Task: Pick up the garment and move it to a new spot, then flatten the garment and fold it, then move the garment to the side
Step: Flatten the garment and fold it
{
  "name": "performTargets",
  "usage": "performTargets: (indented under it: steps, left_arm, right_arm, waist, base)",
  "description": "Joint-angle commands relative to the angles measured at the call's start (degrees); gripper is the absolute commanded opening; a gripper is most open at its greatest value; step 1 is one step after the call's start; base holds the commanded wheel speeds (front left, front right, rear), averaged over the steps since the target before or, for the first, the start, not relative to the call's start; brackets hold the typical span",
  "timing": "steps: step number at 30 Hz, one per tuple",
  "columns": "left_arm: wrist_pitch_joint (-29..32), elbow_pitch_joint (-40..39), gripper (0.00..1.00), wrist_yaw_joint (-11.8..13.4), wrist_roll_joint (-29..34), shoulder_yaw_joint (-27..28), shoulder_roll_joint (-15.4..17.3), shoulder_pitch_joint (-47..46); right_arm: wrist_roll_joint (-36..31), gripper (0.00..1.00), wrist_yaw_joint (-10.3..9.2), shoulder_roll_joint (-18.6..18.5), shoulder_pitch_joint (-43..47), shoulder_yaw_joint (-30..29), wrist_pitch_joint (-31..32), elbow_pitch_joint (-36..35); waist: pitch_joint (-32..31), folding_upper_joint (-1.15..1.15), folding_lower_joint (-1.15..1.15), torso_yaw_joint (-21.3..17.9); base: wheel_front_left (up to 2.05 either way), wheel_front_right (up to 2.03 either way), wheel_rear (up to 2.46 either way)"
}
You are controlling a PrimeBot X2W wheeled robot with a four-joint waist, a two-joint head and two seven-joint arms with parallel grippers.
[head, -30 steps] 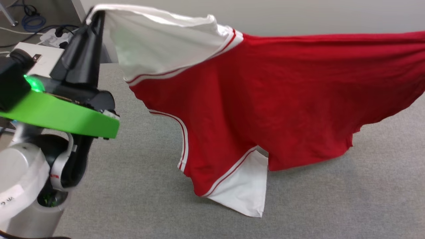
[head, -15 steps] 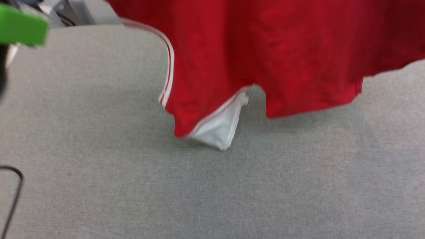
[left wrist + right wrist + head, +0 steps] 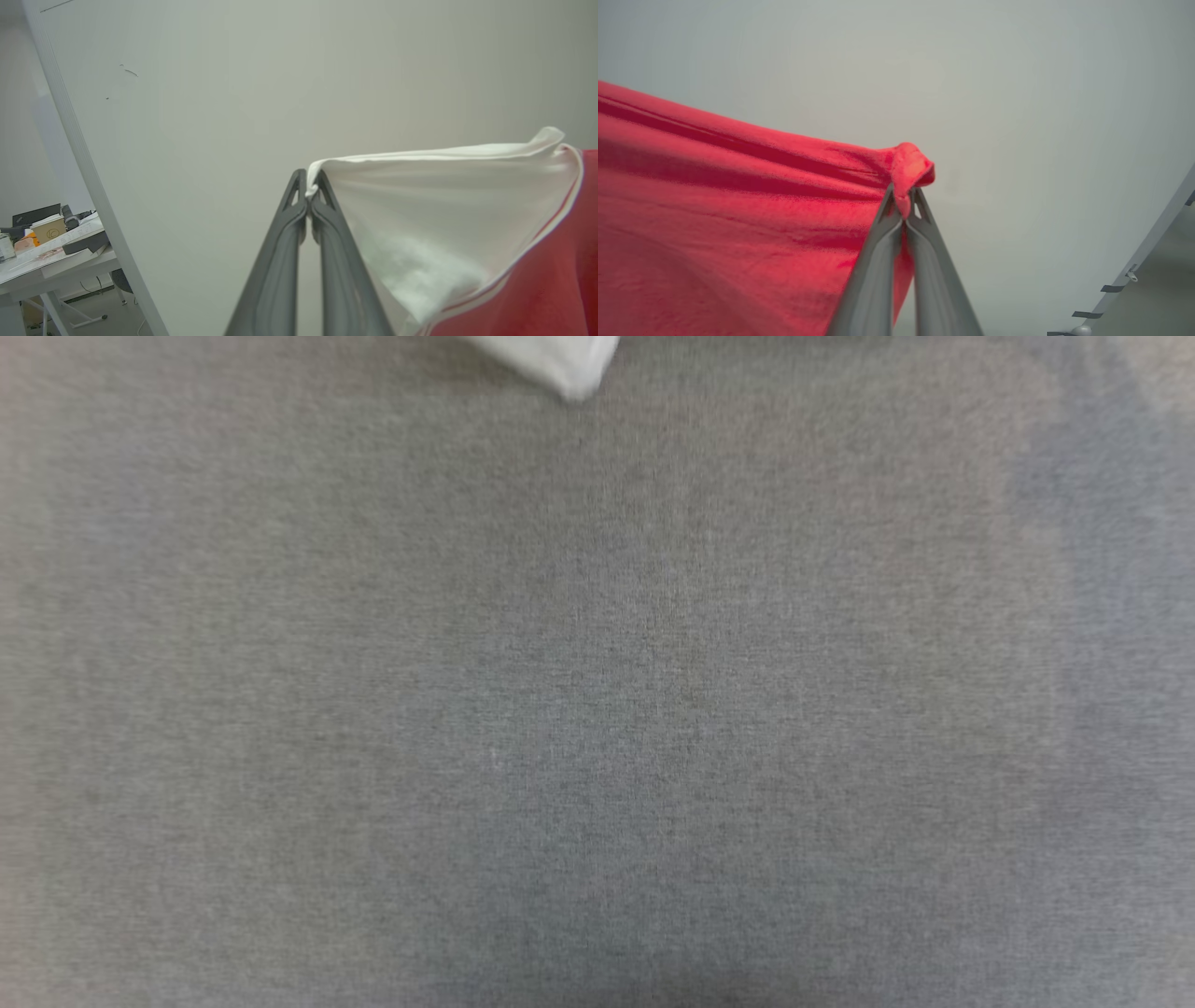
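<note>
Garment [image 3: 467, 224] hangs stretched in the air above the carpet [image 3: 597, 709], long axis running between left gripper [image 3: 308, 191], pinched tight on a white sleeve edge, and right gripper [image 3: 903, 205], pinched on a red corner.

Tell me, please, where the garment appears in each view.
Head view: garment, white sleeve tip at the top edge, just left of centre.
Left wrist view: garment at right, sleeve corner pinched in the jaws.
Right wrist view: garment at left, red corner pinched in the jaws.
Shared landmark: pale wall behind both wrist views.
</note>
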Motion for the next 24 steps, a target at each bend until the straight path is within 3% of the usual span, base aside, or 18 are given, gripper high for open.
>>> performTargets:
  steps: [1,7,13,20,24]
  left_arm:
    - [-0.76,3.09,0.0,-0.16,1.27,0.26,-0.29,-4.35]
    - [-7.4,16.2,0.0,-1.53,6.47,-2.23,-3.65,-18.49]
    - [-16.14,27.77,0.0,-2.8,9.24,-4.7,-6.38,-24.2]
    - [-24.48,35.29,0.0,-4.14,7.55,-7.57,-10.26,-18.19]
    - [-26.98,36.55,0.0,-4.45,5.43,-9.14,-14.74,-6.67]
  right_arm:
    - [-1.54,0.0,-0.13,0.05,-3.07,-0.41,-1.98,2.65]
    - [-5.96,0.0,-0.13,2.43,-13.58,1.1,-9.24,13.49]
    - [-8.82,0.0,-0.13,3.88,-19.42,2.64,-15.75,22.28]
    - [-7.98,0.0,-0.13,5.11,-18.46,5.47,-21.25,28.87]
    - [-5.75,0.0,-0.13,6.77,-11.1,10.35,-25.4,32.44]
  waist:
    - [7.73,0.0,-0.01,-0.86]
    - [11.1,0.0,-0.01,-1.48]
    - [13.17,0.0,-0.01,-1.31]
    - [13.71,0.0,-0.01,0.36]
    - [10.75,0.0,-0.01,1.33]
  base:
    - [0.0,0.0,0.0]
    - [0.0,0.0,0.0]
    - [0.0,0.0,0.0]
    - [0.0,0.0,0.0]
    - [0.0,0.0,0.0]
